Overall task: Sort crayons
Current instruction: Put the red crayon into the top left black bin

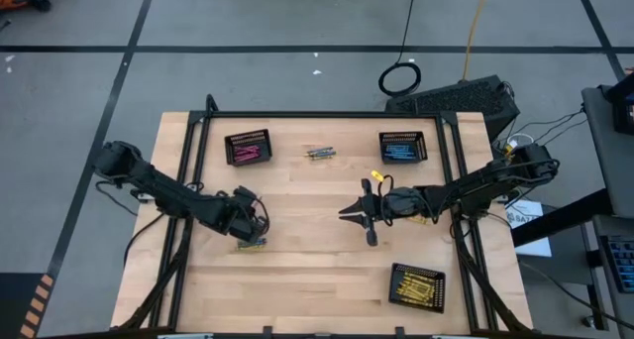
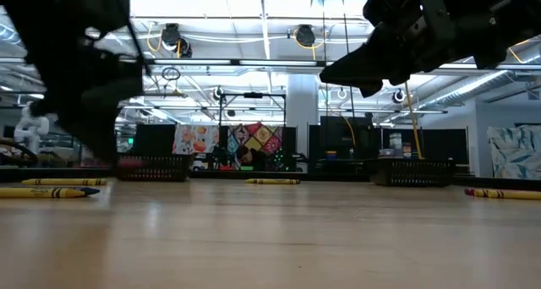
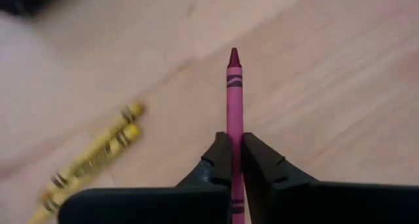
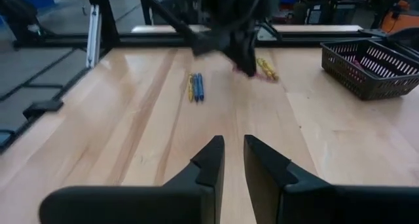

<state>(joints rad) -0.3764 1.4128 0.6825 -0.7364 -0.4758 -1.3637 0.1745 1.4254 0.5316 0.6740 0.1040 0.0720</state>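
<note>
My left gripper (image 1: 250, 220) hovers over the table's left half, shut on a pink crayon (image 3: 234, 99). Two yellow crayons (image 3: 91, 158) lie flat on the wood beside it; my left arm hides them in the high view (image 1: 253, 243). My right gripper (image 1: 359, 214) is at the table's middle, above the wood, with its fingers (image 4: 234, 160) a little apart and nothing between them. Loose crayons lie at the far middle (image 1: 319, 153) and by my right arm (image 1: 377, 176). Blue and yellow crayons (image 4: 195, 86) lie ahead of my right gripper. My left gripper pinches the pink crayon's shaft (image 3: 234, 142) between its two fingers, around the middle. The crayon lies along the fingers, with its pointed tip (image 3: 234, 56) sticking out past the fingertips. The fingers slant down at the table, and the crayon appears lifted clear of the wood.
Three black mesh baskets stand on the table: one with pink crayons at the far left (image 1: 248, 148), one with blue crayons at the far right (image 1: 402, 148), and one with yellow crayons at the near right (image 1: 416, 286). Wood with some loose crayons lies between them.
</note>
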